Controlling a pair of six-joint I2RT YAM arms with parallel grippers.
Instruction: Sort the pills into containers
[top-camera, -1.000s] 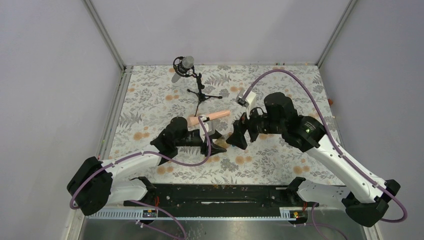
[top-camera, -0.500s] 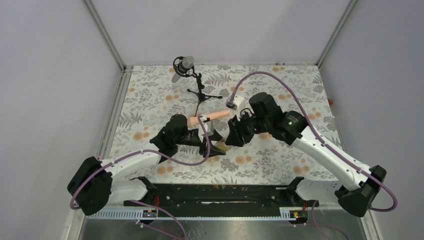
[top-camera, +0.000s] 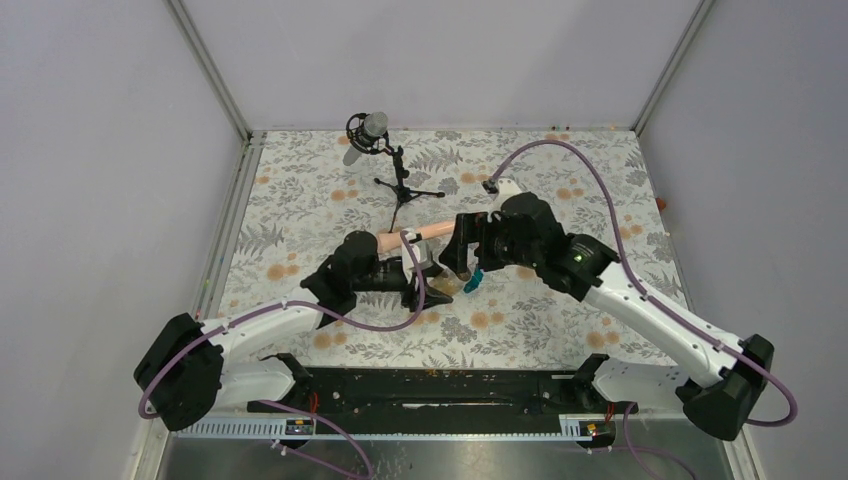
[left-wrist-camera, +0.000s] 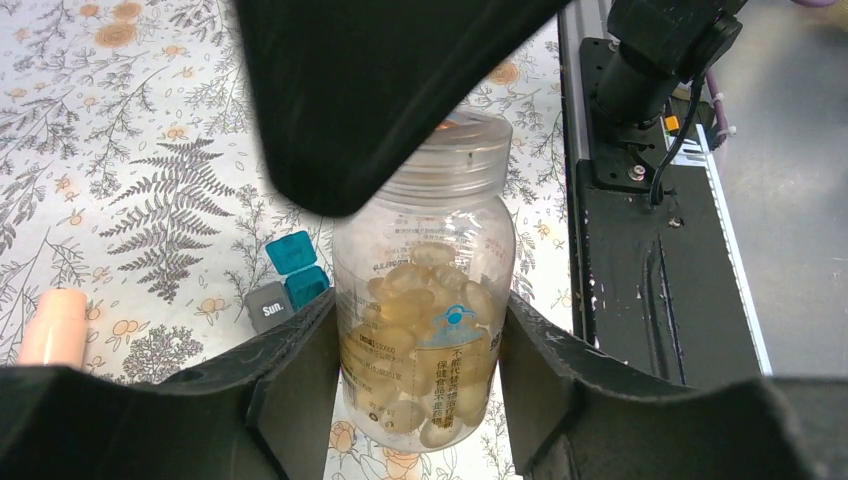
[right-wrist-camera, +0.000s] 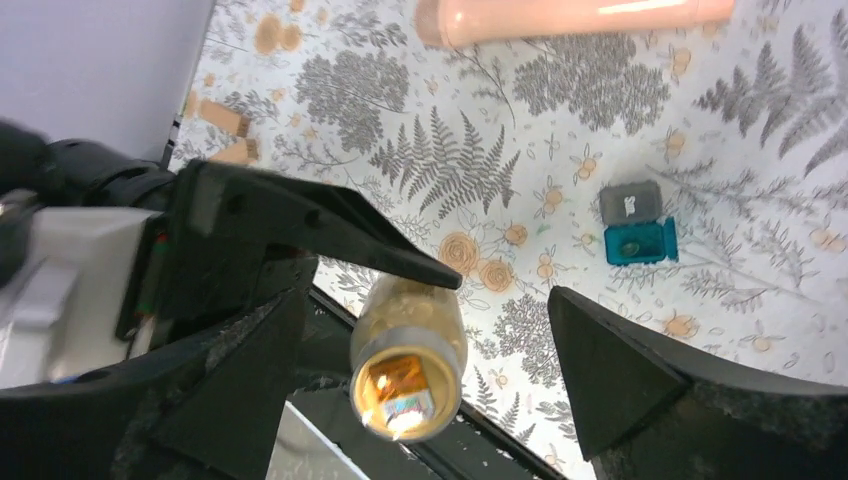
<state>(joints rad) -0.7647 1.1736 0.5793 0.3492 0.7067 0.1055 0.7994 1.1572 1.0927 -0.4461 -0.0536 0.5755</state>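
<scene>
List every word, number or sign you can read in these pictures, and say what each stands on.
"Sun." on the grey part of the teal-and-grey pill box.
Chinese print on the label of the amber pill bottle: too small to read.
Nothing else is legible.

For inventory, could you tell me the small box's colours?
The box is teal and grey; right wrist view.

Amber bottle (left-wrist-camera: 425, 310): small, translucent, round, packed with pale yellow softgels, printed label, tipped on its side, clamped at mid-body between the left jaws, near surface centre. Teal-and-grey box (left-wrist-camera: 290, 285): tiny, teal lid open, grey cell marked "Sun.", flat on surface just beside bottle
</scene>
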